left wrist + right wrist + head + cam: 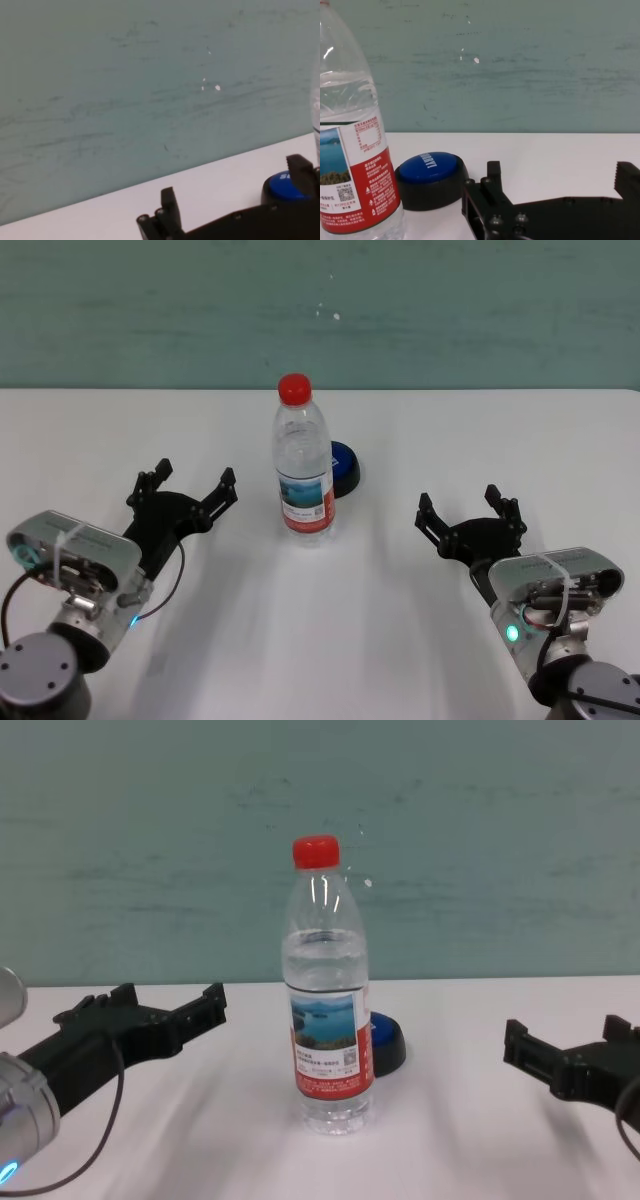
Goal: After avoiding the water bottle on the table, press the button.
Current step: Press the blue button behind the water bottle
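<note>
- Now, the button (pixel 343 468) sits just behind the upright water bottle (pixel 302 468), toward the surface's (pixel 400 570) far edge, offset right.
- Right gripper (pixel 470 511) looks nearer with a clearer path, fingers spread wide, empty.
- Left gripper (pixel 187 483), near-left, likewise open and empty.

black end effectors (pixel 184 496), silver wrists

The tall clear plastic water bottle (pixel 329 1010) hides most of the low blue dome button (pixel 386 1042) on its dark round base; the right wrist view crops the bottle's cap.
</note>
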You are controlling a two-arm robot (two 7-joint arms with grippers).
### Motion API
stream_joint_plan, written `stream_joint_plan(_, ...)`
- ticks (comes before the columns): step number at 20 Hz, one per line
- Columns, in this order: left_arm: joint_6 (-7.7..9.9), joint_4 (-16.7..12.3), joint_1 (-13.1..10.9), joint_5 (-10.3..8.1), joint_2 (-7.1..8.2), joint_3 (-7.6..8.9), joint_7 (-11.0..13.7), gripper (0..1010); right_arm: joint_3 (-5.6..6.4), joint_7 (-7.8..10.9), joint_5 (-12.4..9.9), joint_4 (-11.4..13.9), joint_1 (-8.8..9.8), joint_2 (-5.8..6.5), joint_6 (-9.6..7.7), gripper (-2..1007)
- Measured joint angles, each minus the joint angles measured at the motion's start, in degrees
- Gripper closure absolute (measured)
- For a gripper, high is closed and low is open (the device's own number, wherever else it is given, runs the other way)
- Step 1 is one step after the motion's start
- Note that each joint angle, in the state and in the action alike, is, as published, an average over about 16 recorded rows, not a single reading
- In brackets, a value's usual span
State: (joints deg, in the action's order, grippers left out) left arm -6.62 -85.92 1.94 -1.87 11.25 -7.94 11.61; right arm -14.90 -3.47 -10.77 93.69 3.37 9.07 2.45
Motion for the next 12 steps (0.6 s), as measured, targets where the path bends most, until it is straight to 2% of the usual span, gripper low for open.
stream_joint_plan(12,-0.37,4.15,3.99,-0.46,0.79,-0.52,0.76,0,0.0,0.0,0.0,0.0,0.0,0.0,0.0,1)
